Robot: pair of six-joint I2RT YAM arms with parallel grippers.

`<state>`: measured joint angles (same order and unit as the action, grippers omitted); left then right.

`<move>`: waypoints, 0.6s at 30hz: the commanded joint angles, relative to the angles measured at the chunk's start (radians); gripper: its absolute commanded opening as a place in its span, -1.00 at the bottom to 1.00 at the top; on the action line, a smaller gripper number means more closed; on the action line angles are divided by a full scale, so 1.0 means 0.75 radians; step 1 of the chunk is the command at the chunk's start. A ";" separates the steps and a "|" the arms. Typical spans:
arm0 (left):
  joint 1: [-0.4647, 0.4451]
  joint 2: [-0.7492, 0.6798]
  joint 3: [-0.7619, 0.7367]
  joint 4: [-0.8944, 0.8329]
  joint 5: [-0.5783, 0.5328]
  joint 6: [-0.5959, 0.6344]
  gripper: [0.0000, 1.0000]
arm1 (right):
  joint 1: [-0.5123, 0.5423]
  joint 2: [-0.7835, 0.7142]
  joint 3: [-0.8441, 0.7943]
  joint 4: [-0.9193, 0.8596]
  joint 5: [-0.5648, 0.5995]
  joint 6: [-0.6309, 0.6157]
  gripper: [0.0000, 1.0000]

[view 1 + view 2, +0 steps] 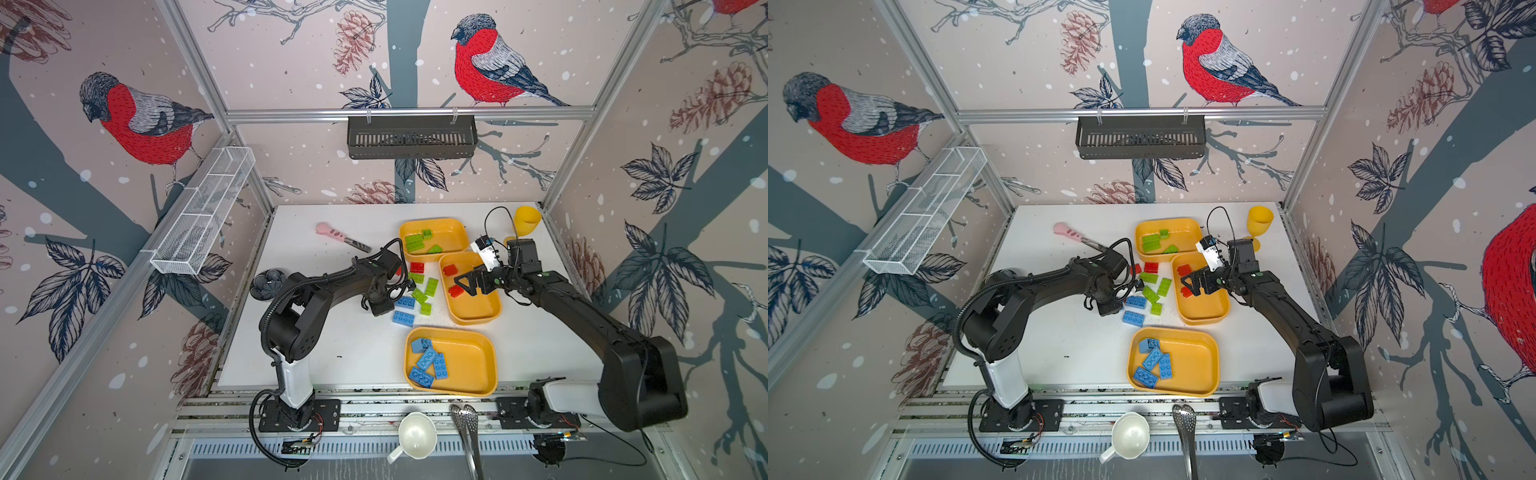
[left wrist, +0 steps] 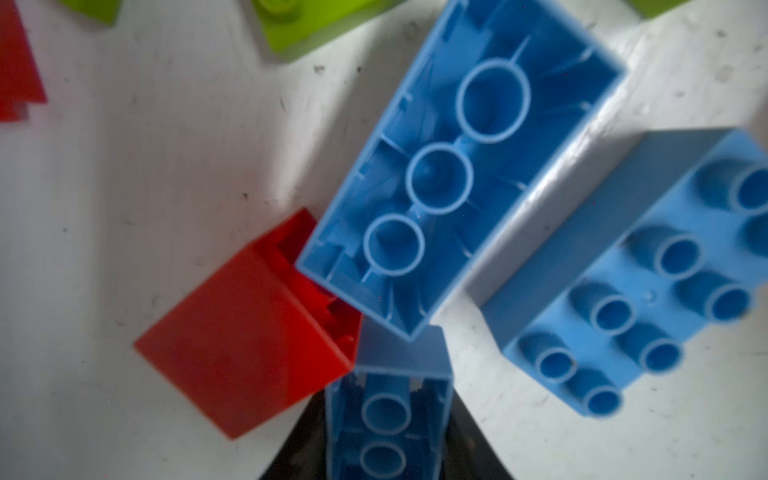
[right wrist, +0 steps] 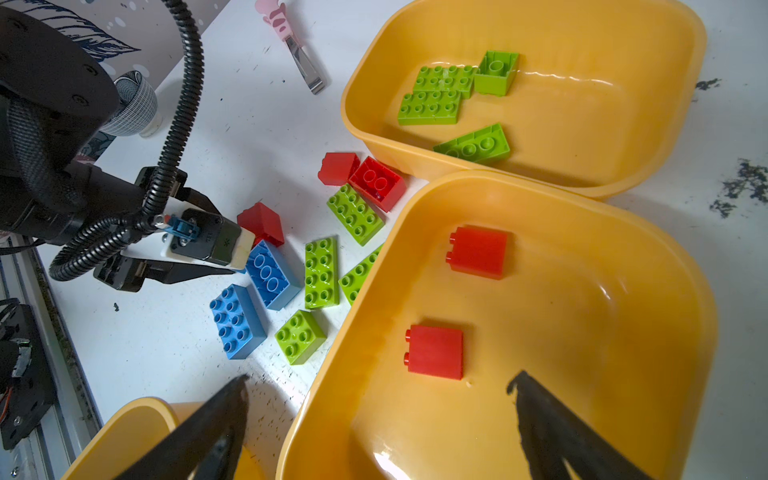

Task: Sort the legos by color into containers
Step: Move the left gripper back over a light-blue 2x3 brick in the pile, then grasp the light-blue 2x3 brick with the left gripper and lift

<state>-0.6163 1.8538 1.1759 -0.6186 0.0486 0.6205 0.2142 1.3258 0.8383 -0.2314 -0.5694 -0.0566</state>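
Down at the table [image 1: 332, 345], a blue brick [image 2: 397, 357] is gripped by the left claw [image 2: 387, 419]; the right claw [image 3: 380, 380] is held open above a yellow tray [image 3: 602, 332].

Left gripper [image 2: 387, 399]: its fingers [image 2: 299, 453] appear only as dark, blurred wedges, cut off by the frame edge in the left wrist view. In both top views the tips are hidden under its own wrist. The blue brick [image 2: 386, 432] clamped between them is cut off at that same edge. Just beyond the tips, a red brick [image 2: 245, 332] is partly hidden behind an upturned blue brick [image 2: 449, 166]. Under the right gripper [image 1: 464, 286], a second red brick [image 1: 454, 292] is partly covered by its fingers.
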 commanded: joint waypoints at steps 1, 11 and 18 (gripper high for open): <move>-0.003 -0.002 -0.007 -0.007 -0.002 0.032 -0.35 | -0.001 -0.016 -0.003 0.013 -0.034 -0.020 0.99; -0.005 -0.109 0.091 -0.222 0.076 -0.076 -0.50 | 0.001 -0.039 0.013 -0.015 -0.069 -0.022 0.99; -0.073 -0.275 0.216 -0.302 0.311 -0.209 -0.50 | -0.004 -0.068 0.022 -0.045 -0.082 -0.018 0.99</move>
<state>-0.6415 1.6737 1.3174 -0.7795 0.1757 0.5144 0.2138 1.2854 0.8497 -0.2508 -0.6117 -0.0586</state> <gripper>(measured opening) 0.336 0.996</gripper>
